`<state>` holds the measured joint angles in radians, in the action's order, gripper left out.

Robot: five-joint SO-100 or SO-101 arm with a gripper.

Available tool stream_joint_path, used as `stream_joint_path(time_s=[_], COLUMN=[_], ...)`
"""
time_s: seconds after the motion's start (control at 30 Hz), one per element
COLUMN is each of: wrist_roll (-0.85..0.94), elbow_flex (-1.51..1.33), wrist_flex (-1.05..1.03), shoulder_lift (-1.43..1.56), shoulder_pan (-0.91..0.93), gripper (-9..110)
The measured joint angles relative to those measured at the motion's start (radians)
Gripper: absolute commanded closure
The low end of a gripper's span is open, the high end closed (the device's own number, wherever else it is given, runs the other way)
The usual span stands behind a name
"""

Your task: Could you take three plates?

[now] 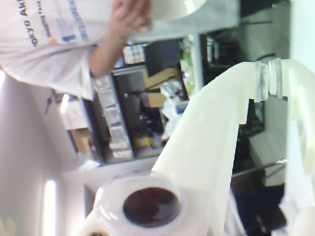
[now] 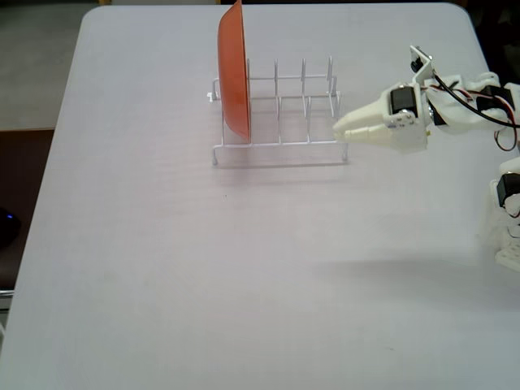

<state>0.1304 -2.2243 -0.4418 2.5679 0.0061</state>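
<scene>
Rack (image 2: 280,114) of white wire stands on the pale table (image 2: 162,268), upper middle of the fixed view. One orange plate (image 2: 234,69) sits upright in its leftmost slot; the other slots hold nothing.

Arm (image 2: 463,106), white, reaches in from the right edge of the fixed view. Gripper (image 2: 340,127) points left, its tip just beside the rack's right end, well above the base rail. Jaws look together, tapering to one point, nothing between them.

Wrist view lies on its side and looks out into the room, not at the table. White gripper fingers (image 1: 206,147) fill its right half, blurred. A person in a white printed T-shirt (image 1: 44,34) stands at upper left; their hand (image 1: 129,17) holds a cream-white plate (image 1: 174,7) at the top edge, only partly in frame.

Blue and yellow plates: in neither view. Shelving with clutter (image 1: 142,98) behind the person, too blurred to tell apart.
</scene>
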Motion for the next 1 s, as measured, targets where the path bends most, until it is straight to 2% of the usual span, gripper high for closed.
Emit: stream_joint_path(time_s=[0.53, 1.0], wrist_roll=[-0.015, -0.049], elbow_flex=[-0.437, -0.698], wrist_flex=[-0.006, -0.083], shoulder_lift=[0.341, 0.615], shoulder_pan=[0.069, 0.069], gripper=[102, 102])
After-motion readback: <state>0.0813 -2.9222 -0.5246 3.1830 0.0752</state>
